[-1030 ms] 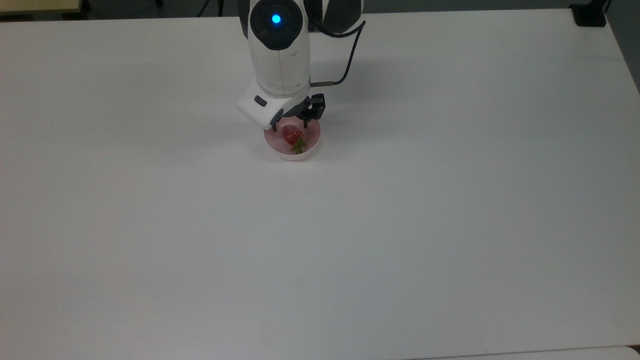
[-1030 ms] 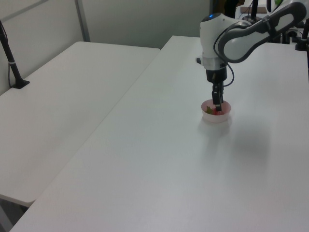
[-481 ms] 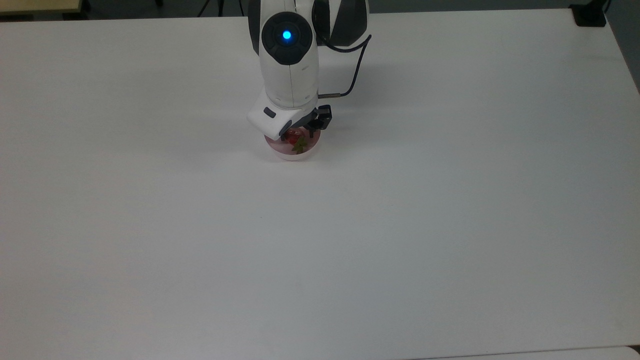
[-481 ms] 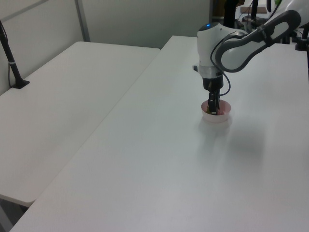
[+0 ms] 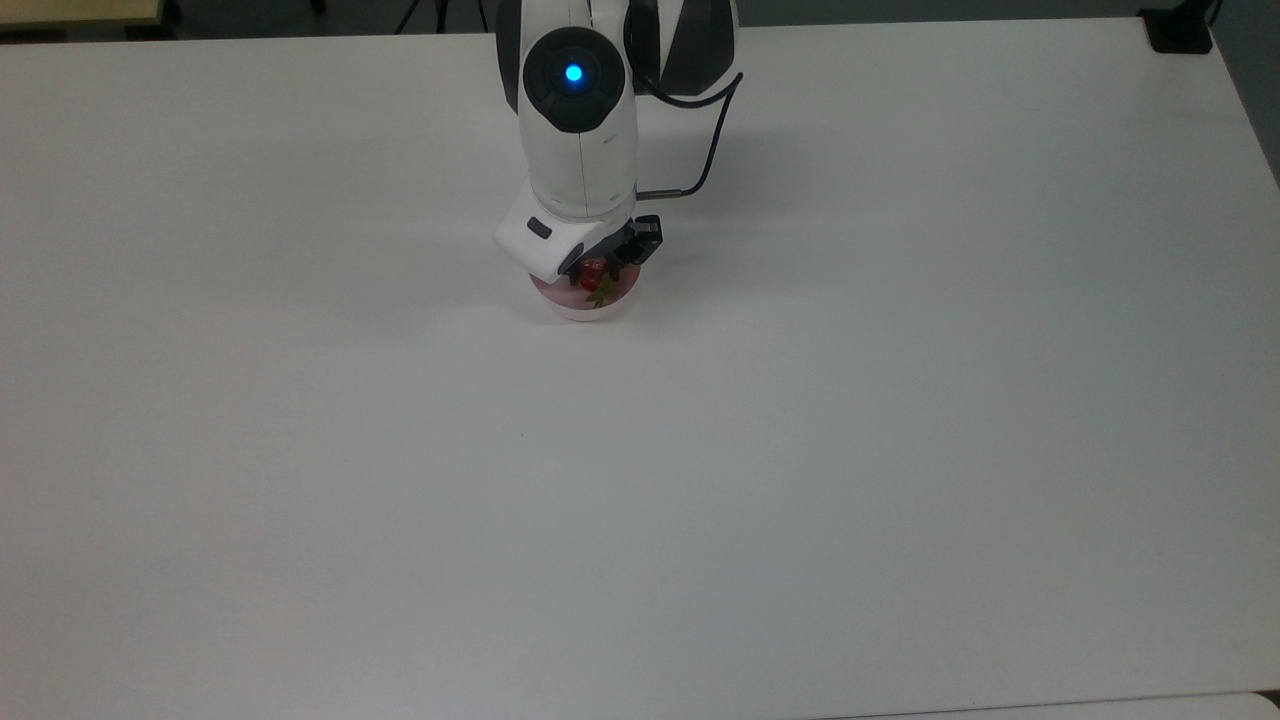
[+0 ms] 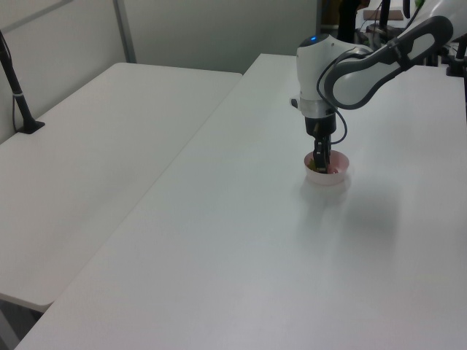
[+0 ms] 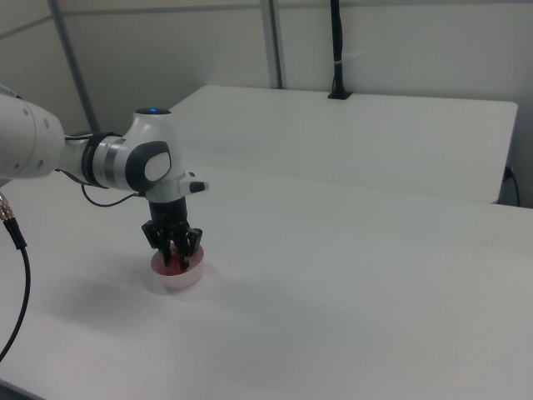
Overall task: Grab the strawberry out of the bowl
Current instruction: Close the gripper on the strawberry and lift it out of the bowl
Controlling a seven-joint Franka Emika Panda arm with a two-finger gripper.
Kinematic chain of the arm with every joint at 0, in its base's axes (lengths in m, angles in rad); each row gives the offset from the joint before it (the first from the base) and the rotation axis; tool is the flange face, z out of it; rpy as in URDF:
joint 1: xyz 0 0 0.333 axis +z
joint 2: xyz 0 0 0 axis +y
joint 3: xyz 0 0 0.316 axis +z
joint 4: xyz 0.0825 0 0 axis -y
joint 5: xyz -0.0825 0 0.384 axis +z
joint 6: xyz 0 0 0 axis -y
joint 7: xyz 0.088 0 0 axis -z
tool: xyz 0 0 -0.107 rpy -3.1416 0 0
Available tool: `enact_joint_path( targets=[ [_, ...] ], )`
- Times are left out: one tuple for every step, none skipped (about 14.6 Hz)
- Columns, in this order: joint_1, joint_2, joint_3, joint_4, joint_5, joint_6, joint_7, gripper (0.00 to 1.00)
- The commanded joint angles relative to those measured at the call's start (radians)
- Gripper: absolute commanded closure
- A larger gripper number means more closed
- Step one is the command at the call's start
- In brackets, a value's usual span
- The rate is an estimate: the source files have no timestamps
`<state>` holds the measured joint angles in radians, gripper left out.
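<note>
The pale pink bowl point(image 5: 586, 309) stands on the white table point(image 5: 640, 480), just below the arm in the top view. Inside it lies the red strawberry point(image 5: 592, 269), its green leaves toward the top view's bottom. My gripper point(image 5: 596, 276) points straight down into the bowl, and its two dark fingers press against the strawberry from either side. In the left view the gripper point(image 6: 321, 166) reaches into the bowl point(image 6: 329, 179) and covers the fruit. The right view has the gripper point(image 7: 176, 252) in the bowl point(image 7: 176, 279), with the strawberry point(image 7: 175, 255) red between the fingers.
A black cable point(image 5: 703, 150) loops beside the arm's wrist. A black clamp point(image 5: 1180, 30) sits at the table's far right corner in the top view. A second white table point(image 6: 102, 153) with a black post point(image 6: 14, 80) stands at the left view's left.
The gripper came down from above the bowl's rim into the bowl. Its fingers then drew together onto the strawberry. The bowl has stayed in place.
</note>
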<state>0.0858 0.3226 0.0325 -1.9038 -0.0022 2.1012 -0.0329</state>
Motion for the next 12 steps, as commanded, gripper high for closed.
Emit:
enact_joint_path(
  targets=[
    [-0.007,-0.079,0.003,-0.003,0.01,-0.032,0.001,0.59],
    [-0.014,-0.086,0.001,0.02,0.011,-0.062,-0.004,0.59],
    [-0.024,-0.092,0.003,0.04,0.014,-0.096,-0.021,0.59],
    [-0.041,-0.099,0.001,0.06,0.014,-0.125,-0.04,0.59],
    [-0.058,-0.109,0.001,0.072,0.014,-0.145,-0.063,0.59],
    [-0.073,-0.112,-0.008,0.081,0.014,-0.15,-0.086,0.59],
    [-0.099,-0.112,-0.01,0.086,0.014,-0.151,-0.116,0.59],
    [-0.13,-0.111,-0.01,0.088,0.008,-0.15,-0.148,0.59],
    [-0.159,-0.103,-0.01,0.086,0.002,-0.144,-0.188,0.59],
    [-0.187,-0.094,-0.01,0.086,-0.004,-0.138,-0.23,0.59],
    [-0.214,-0.079,-0.01,0.088,-0.013,-0.119,-0.261,0.59],
    [-0.23,-0.07,-0.01,0.088,-0.024,-0.089,-0.274,0.59]
  ],
)
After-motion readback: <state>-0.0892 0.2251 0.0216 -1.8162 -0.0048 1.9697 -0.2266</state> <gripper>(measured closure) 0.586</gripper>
